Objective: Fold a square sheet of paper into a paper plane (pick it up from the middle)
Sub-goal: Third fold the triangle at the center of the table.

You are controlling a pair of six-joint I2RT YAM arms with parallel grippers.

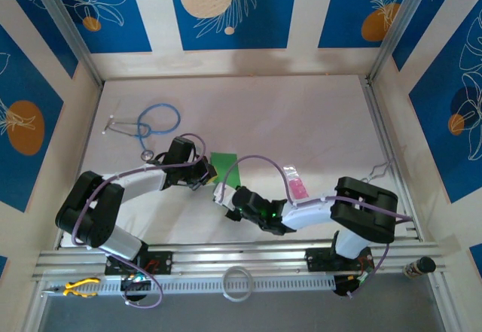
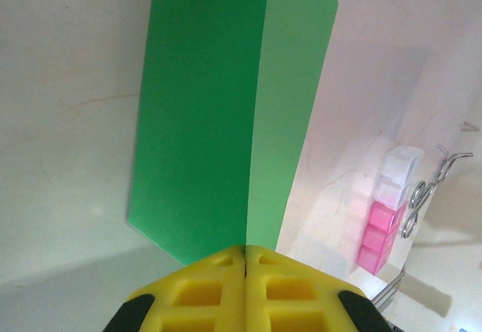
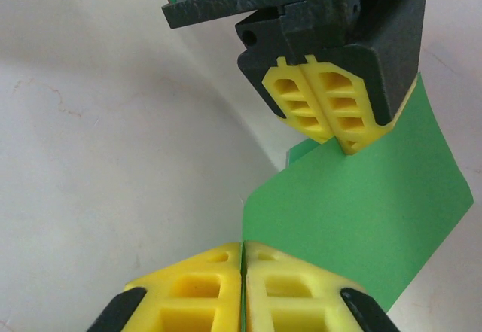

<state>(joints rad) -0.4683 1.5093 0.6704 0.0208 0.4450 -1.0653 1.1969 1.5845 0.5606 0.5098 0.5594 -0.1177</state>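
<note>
The square sheet of paper (image 1: 225, 167) is bright green and bent along a centre crease, held off the table by my left arm. In the left wrist view the paper (image 2: 211, 106) rises from my left gripper (image 2: 246, 249), which is shut on its near edge at the crease. My right gripper (image 3: 242, 245) is closing on the opposite edge of the paper (image 3: 361, 219), with green showing between its yellow fingers. The left gripper (image 3: 339, 140) faces it from above, pinching the far edge. From the top camera the left gripper (image 1: 207, 172) and right gripper (image 1: 223, 195) sit close together.
A small row of pink and white cubes lies just right of the paper, also in the left wrist view as the row of cubes (image 2: 380, 230) beside a metal clip (image 2: 422, 196). A blue-tubed stethoscope (image 1: 154, 125) lies at the back left. A white ring (image 1: 238, 283) and yellow pliers (image 1: 79, 287) rest at the near rail.
</note>
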